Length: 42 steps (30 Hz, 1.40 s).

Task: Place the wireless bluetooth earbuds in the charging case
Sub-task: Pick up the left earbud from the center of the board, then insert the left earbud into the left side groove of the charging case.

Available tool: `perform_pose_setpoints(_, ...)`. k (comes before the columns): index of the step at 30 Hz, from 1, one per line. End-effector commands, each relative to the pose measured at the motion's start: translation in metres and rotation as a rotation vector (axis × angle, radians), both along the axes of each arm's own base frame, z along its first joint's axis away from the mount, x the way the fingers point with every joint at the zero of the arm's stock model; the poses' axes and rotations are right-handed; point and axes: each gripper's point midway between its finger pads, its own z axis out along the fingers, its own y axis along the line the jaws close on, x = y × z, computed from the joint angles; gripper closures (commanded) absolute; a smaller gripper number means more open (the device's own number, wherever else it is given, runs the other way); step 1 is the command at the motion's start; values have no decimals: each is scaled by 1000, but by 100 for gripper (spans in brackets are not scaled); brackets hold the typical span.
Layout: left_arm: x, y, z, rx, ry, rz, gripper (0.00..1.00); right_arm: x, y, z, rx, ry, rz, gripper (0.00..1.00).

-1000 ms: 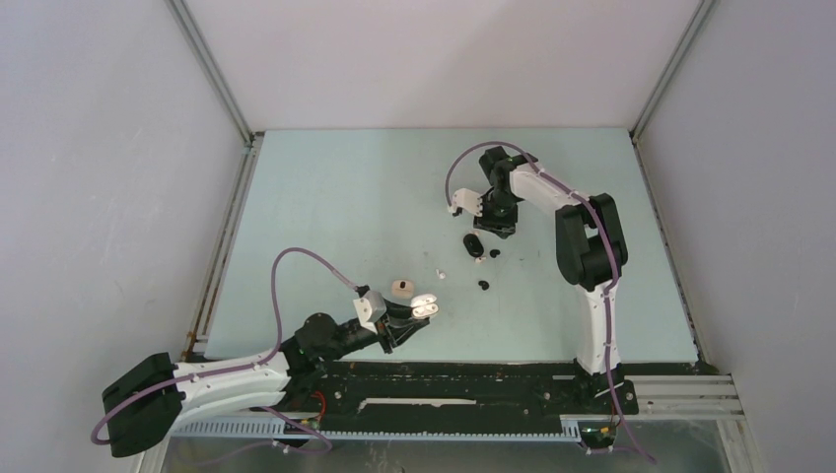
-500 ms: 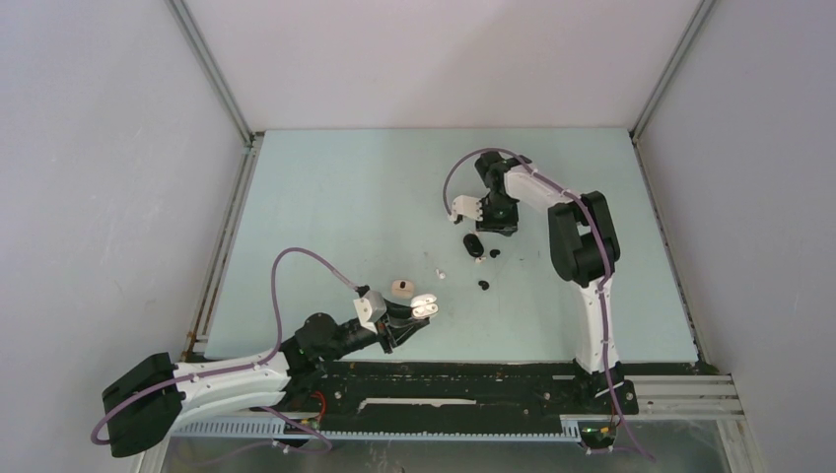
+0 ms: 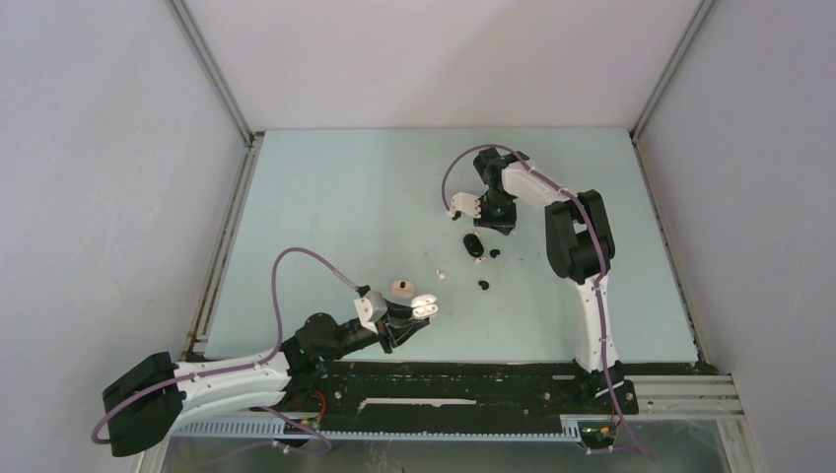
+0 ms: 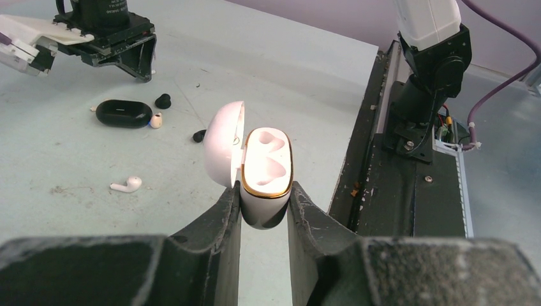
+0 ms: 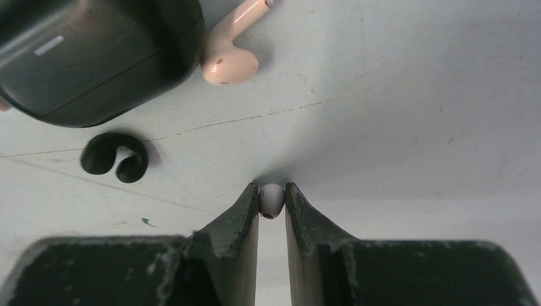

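Note:
My left gripper (image 4: 264, 193) is shut on a white charging case (image 4: 266, 172) with a gold rim. Its lid stands open and both sockets are bare; the top view shows it (image 3: 425, 306) near the table's front edge. At the far middle of the table, my right gripper (image 5: 272, 193) points down, and its fingertips (image 5: 254, 197) pinch a tiny white earbud (image 5: 272, 199) that sits on the table surface. From above, the right gripper (image 3: 495, 221) hides that bud.
A closed black case (image 5: 96, 57) lies just beside the right gripper, with a pinkish stemmed earbud (image 5: 229, 60) and a black earbud (image 5: 115, 162) next to it. Another black bud (image 3: 483, 285), a white stemmed bud (image 4: 126, 185) and a small beige case (image 3: 401, 288) lie mid-table.
The right gripper's jaws have closed onto the small white earbud, and that arm has shifted slightly left. The left arm and its case have not moved.

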Motion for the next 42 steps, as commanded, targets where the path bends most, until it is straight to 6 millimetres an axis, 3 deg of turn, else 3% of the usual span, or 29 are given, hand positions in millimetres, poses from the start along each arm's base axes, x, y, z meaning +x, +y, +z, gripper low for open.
perform_pose_setpoints(1, 3, 3, 0, -5, -31, 17, 99, -11, 12, 27, 117, 29, -118, 86)
perform_pose_setpoints(5, 4, 5, 2, -17, -31, 26, 100, -40, 35, 71, 331, 49, -194, 92)
perform_pose_setpoints(9, 6, 4, 10, -48, -29, 36, 100, -93, 61, 117, 556, 114, -227, 96)
perform_pose_setpoints(11, 10, 4, 11, -62, -21, 56, 100, -119, 74, 149, 689, 133, -226, 99)
perform_pose_setpoints(12, 13, 1, 25, -94, -34, 62, 100, -130, 79, 163, 745, 138, -228, 100)
perform_pose_setpoints(15, 21, -6, 32, -105, -34, 81, 100, -162, 96, 202, 917, 153, -199, 100)
perform_pose_setpoints(19, 31, -30, 45, -108, -50, 51, 100, -188, 114, 248, 1120, 93, -127, 100)
perform_pose_setpoints(22, 45, -47, 46, -112, -34, 17, 100, -199, 121, 268, 1222, 34, -85, 100)
perform_pose_setpoints(24, 51, -55, 49, -140, -35, -33, 100, -203, 124, 275, 1252, 4, -56, 100)
perform_pose_setpoints(28, 53, -63, 59, -232, -32, -154, 100, -205, 129, 268, 1261, -20, -37, 100)
perform_pose_setpoints(32, 50, -72, 53, -238, 11, -232, 100, -211, 140, 264, 1270, 28, -26, 100)
perform_pose_setpoints(37, 50, -70, 54, -248, 25, -218, 100, -218, 153, 260, 1261, 54, -19, 100)
perform_pose_setpoints(42, 51, -69, 63, -286, 68, -210, 100, -205, 159, 256, 1248, 36, -121, 100)
